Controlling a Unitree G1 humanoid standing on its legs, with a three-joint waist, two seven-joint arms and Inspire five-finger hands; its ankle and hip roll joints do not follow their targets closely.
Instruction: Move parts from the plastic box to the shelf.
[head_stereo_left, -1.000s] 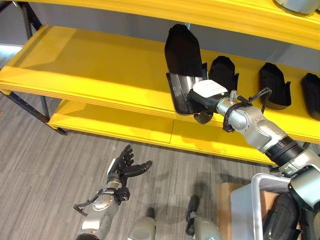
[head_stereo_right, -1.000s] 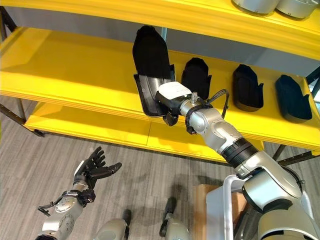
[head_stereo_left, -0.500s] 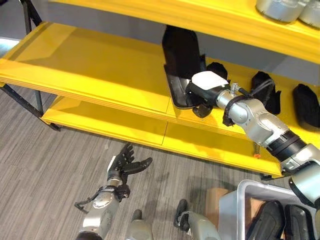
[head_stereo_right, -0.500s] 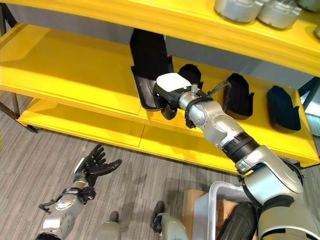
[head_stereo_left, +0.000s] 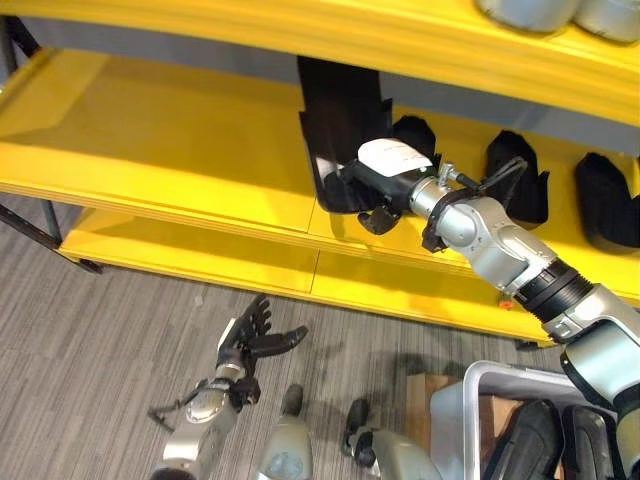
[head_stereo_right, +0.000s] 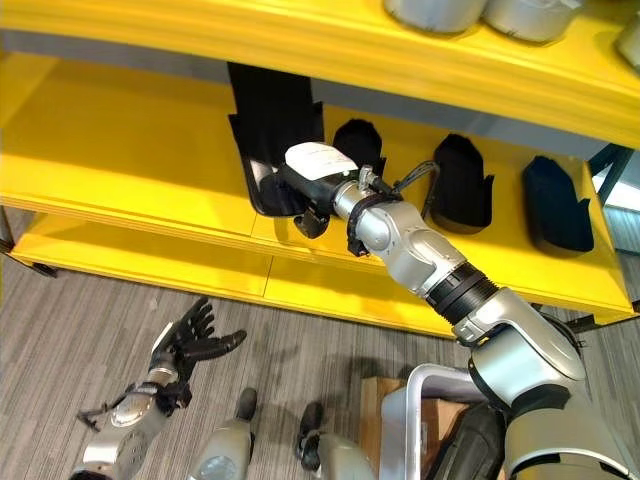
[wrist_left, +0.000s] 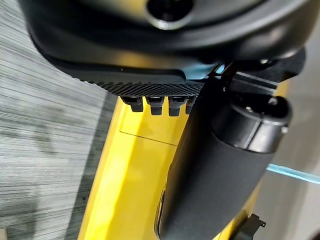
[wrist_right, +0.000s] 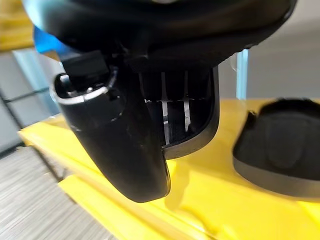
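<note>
A black part (head_stereo_left: 338, 140) is held just above the yellow shelf (head_stereo_left: 180, 150) by the right hand (head_stereo_left: 385, 180), whose fingers are curled round its lower end. Three more black parts (head_stereo_right: 460, 185) are seen lying on the shelf to its right. The left hand (head_stereo_left: 250, 335) hangs low over the floor (head_stereo_left: 90, 340), fingers spread apart. More parts lie in the plastic box (head_stereo_left: 470, 400).

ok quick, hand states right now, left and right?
Left hand: open, holding nothing, low over the floor.
Right hand: shut on the black part, just above the middle shelf.
</note>
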